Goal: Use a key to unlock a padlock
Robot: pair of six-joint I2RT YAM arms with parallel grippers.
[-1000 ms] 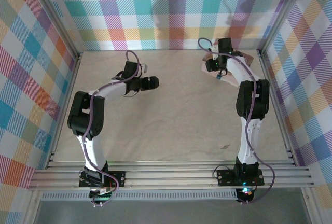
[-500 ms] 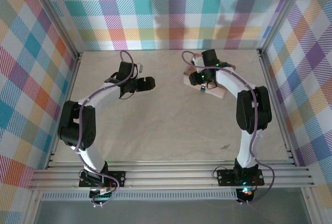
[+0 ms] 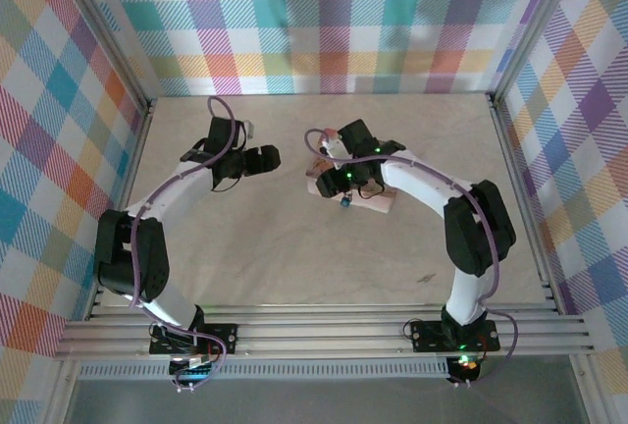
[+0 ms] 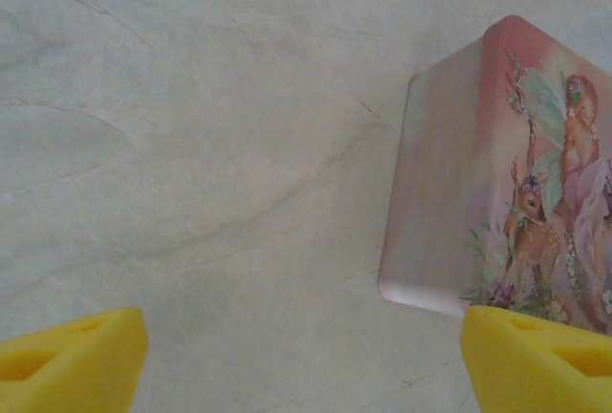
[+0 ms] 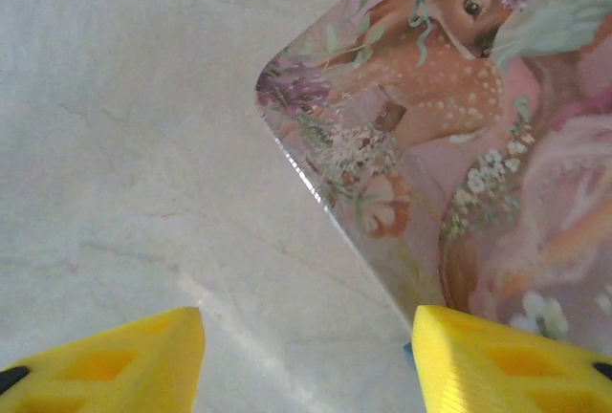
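Approach stage, by the look of it. Look for the tiny blue-bodied padlock with silvery shackle (image 3: 345,201), seemingly the blue speck at the near edge of the pink illustrated rectangular tin (image 4: 445,203), just beside the right claw (image 5: 306,336). Note the tiny thin dark metal key (image 3: 426,278) lying well apart on the pale bench (image 3: 255,247). Start from released, empty claws, left claw (image 4: 304,336) included. Pin the tin first; then pinch the key low, squarely, slowly.

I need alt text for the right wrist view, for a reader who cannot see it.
A pink tin painted with a spotted fawn and flowers lies on the pale table, filling the upper right. The right tool is open: its yellow fingertips sit at the bottom corners.
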